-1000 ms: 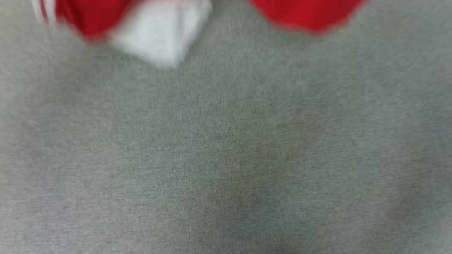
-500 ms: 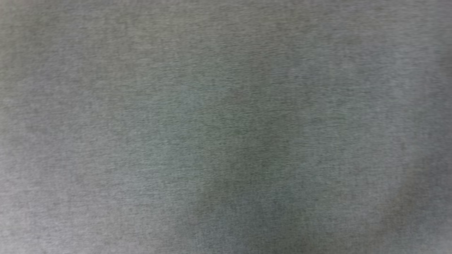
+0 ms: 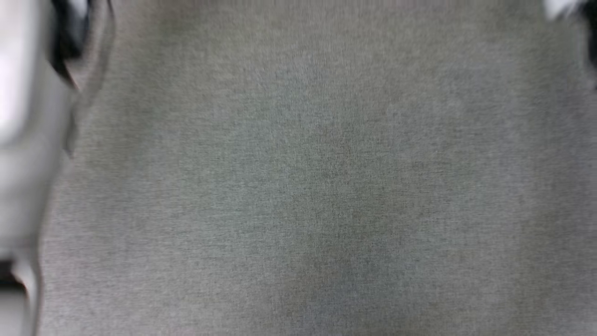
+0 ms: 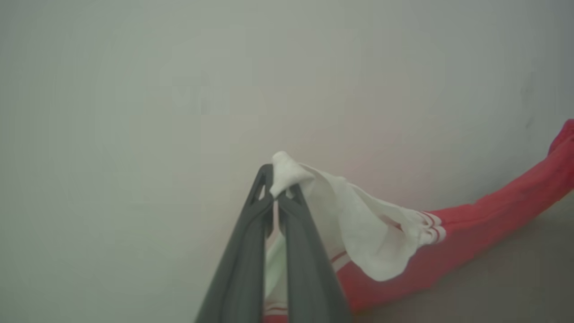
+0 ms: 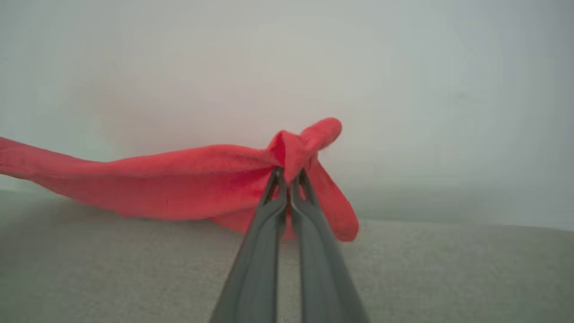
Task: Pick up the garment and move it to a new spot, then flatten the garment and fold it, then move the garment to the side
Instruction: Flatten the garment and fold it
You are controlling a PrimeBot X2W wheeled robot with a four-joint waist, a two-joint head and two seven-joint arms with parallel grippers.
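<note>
The garment is red with a white sleeve and striped trim. It hangs stretched in the air between my two grippers. In the left wrist view my left gripper is shut on a bunch of the white sleeve, and the red body trails off to the right. In the right wrist view my right gripper is shut on a bunched red edge of the garment, which runs away to the left above the grey cloth surface.
The grey cloth surface spreads across the head view, blurred. A pale forearm stands along that view's left edge, and a pale and dark part shows at its top right corner. A pale wall stands behind the surface.
The head camera has swung: the red and white cloth at the top a second ago has left the picture, and a pale forearm has come in at the left edge.
</note>
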